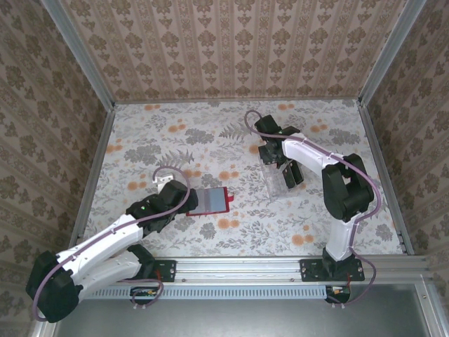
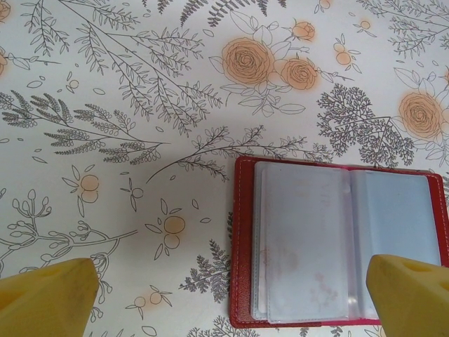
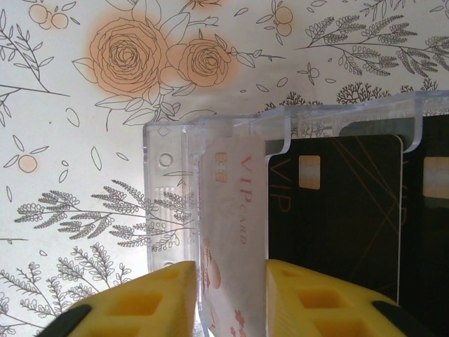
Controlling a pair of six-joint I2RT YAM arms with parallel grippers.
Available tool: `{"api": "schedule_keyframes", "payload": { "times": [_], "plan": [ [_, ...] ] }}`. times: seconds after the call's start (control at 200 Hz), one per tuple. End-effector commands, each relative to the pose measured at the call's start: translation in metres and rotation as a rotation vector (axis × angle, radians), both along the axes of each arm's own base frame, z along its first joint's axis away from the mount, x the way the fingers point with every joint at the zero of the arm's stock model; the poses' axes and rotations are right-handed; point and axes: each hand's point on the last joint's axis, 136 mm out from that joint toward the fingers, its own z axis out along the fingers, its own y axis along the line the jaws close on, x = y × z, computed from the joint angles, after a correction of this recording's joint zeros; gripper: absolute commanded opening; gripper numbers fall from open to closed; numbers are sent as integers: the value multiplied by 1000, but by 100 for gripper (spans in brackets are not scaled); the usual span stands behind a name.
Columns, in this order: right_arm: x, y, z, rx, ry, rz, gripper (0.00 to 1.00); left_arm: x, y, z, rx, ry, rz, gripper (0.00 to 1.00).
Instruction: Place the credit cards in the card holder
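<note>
The floral desk (image 1: 175,133) bears a clear tray (image 3: 165,203) at right and the red card holder (image 2: 330,246), spread open at left beneath the gaping left tool (image 2: 228,295), while the right tool (image 3: 230,298) closes around a pale credit card (image 3: 228,210) standing in the tray beside black credit cards (image 3: 337,225).

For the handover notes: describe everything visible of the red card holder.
The card holder is a small red wallet lying open and flat on the floral table. Inside are clear, greyish plastic sleeves, seemingly empty. The open left gripper is at its edge; it does not touch the wallet.
</note>
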Motion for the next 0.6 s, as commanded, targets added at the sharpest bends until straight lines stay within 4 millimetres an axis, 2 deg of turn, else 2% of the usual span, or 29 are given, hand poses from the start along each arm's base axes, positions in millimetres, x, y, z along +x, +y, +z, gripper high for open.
{"api": "schedule_keyframes", "payload": {
  "times": [0.0, 0.19, 0.365, 0.595],
  "plan": [
    [2, 2, 8, 15, 2, 5, 28, 2, 0, 2, 0, -3, -6, 100],
    [5, 4, 11, 33, -5, 4, 24, 2, -2, 2, -4, -3, -8, 100],
    [7, 2, 5, 49, 16, -3, 16, 2, -1, 1, -3, -1, -8, 100],
    [5, 2, -5, 69, 43, -4, 13, 2, -1, 2, -1, 0, -9, 100]
  ]
}}
